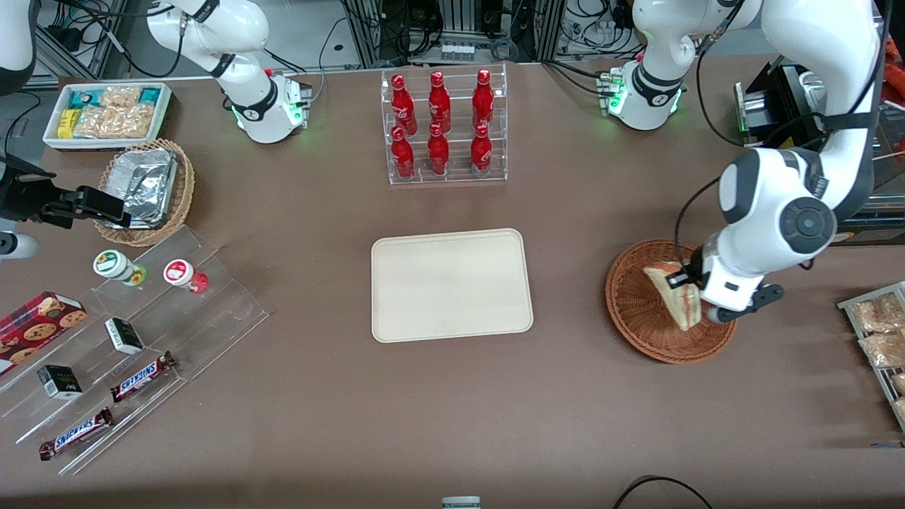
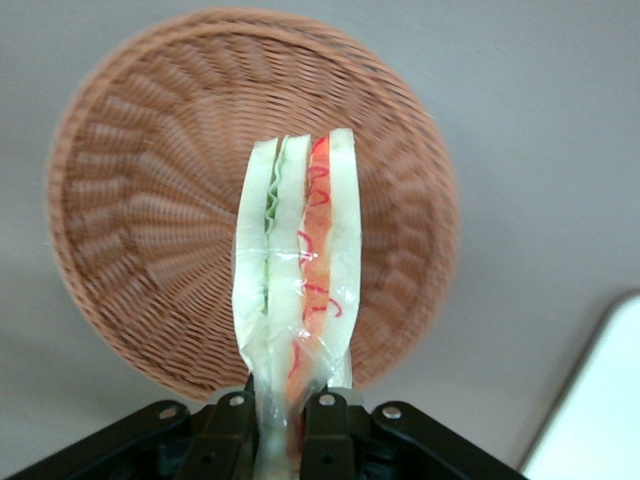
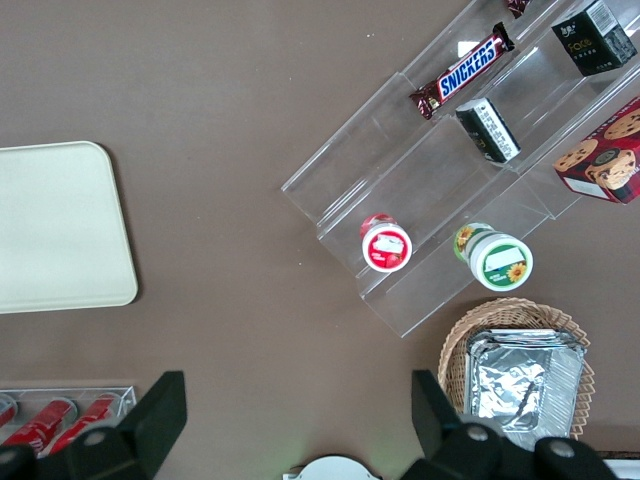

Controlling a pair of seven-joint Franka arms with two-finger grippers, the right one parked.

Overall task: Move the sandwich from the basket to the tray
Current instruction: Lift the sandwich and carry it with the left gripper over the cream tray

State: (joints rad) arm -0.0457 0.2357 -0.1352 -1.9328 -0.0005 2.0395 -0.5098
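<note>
The sandwich (image 1: 673,295) (image 2: 298,270), a wrapped pale wedge with red and green filling layers, hangs above the reddish-brown wicker basket (image 1: 640,311) (image 2: 150,230), lifted clear of its bottom. My left gripper (image 1: 696,297) (image 2: 287,425) is shut on the sandwich's end, black fingers (image 2: 325,430) pressing both sides of the wrap. The beige tray (image 1: 451,284) (image 2: 600,400) (image 3: 55,228) lies bare at the table's middle, beside the basket toward the parked arm's end.
A clear rack of red bottles (image 1: 444,127) stands farther from the camera than the tray. Wire trays of pastries (image 1: 880,332) lie near the basket at the working arm's end. A clear stepped stand with snacks (image 1: 120,339), a foil-filled basket (image 1: 145,187) and a white snack bin (image 1: 106,113) are at the parked arm's end.
</note>
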